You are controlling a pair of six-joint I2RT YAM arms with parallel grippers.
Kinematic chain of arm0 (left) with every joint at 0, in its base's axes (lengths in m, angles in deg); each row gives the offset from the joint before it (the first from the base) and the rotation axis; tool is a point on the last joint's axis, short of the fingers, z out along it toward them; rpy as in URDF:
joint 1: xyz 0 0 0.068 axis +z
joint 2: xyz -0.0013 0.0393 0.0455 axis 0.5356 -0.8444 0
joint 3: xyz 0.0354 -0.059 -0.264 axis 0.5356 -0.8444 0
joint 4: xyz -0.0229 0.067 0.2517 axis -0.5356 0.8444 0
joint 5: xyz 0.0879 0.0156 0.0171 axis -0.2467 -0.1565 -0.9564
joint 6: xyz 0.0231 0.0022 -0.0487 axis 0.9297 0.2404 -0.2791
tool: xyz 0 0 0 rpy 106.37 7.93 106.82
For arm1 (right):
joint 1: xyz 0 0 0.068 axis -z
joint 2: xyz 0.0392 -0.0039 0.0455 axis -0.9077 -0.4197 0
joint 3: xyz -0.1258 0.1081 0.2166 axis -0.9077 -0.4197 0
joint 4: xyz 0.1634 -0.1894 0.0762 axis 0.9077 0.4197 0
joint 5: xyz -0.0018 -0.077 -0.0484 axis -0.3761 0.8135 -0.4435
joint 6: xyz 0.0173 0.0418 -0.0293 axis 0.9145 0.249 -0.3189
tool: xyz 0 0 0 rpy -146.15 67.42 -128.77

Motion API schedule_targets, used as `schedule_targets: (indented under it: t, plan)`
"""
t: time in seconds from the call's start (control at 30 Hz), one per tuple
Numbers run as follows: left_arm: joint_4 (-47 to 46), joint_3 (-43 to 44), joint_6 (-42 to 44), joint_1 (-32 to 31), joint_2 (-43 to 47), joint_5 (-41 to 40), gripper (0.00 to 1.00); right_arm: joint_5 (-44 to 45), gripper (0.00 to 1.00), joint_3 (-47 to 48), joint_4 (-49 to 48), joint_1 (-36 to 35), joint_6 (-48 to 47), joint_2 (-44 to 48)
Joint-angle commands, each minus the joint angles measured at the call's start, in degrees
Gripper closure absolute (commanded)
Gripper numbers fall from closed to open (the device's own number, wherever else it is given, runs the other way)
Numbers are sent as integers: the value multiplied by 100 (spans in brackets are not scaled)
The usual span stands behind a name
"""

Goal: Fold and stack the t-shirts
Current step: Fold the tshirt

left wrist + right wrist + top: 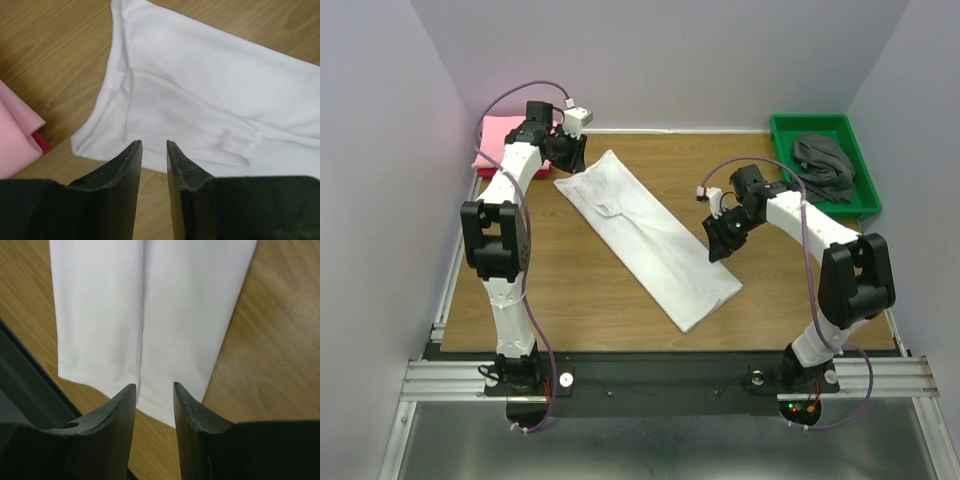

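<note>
A white t-shirt (645,237), folded into a long strip, lies diagonally across the wooden table. My left gripper (566,152) hovers open and empty above its far left end; the shirt's collar end (165,95) shows just beyond the fingertips (135,150). My right gripper (724,240) hovers open and empty beside the strip's right part; its hem end (145,320) shows ahead of the fingertips (129,392). A folded pink t-shirt (502,143) lies at the far left corner and also shows in the left wrist view (17,135). A dark grey t-shirt (825,166) lies crumpled in a green tray (780,138).
The green tray stands at the far right corner of the table (590,290). The table's black near edge (30,385) shows close to the white shirt's hem. Grey walls enclose the table on three sides.
</note>
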Motion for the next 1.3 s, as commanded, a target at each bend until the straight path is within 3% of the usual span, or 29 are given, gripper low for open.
schedule_targets:
  t: [0.0,0.23,0.43,0.63,0.83,0.93,1.13,1.27]
  plan:
    - [-287,-1079,-357,-107,1101,498,62,90,59,194,-311,57,-27,-422]
    - [-1112,-2951,-1052,-450,1471,463,64,29,65,20,-778,49,34,-1160]
    - [-1281,-2902,-1334,-643,981,-19,68,-165,66,-526,-971,-65,157,-1152]
    - [-842,-1486,-947,-827,-407,-310,69,-744,66,-755,-1199,-627,631,-1178]
    - [-70,1329,-622,-907,-1769,-284,69,-1808,57,218,-1306,-892,1089,-1434]
    - [90,1739,-578,-889,-1650,-73,65,-1607,52,474,-1279,-883,1063,-1188]
    - [-235,582,-367,-889,-133,216,59,-1114,52,792,-1296,-778,1054,-862]
    - [-463,-1254,256,-889,1213,857,58,-983,52,652,-1279,-786,905,-512]
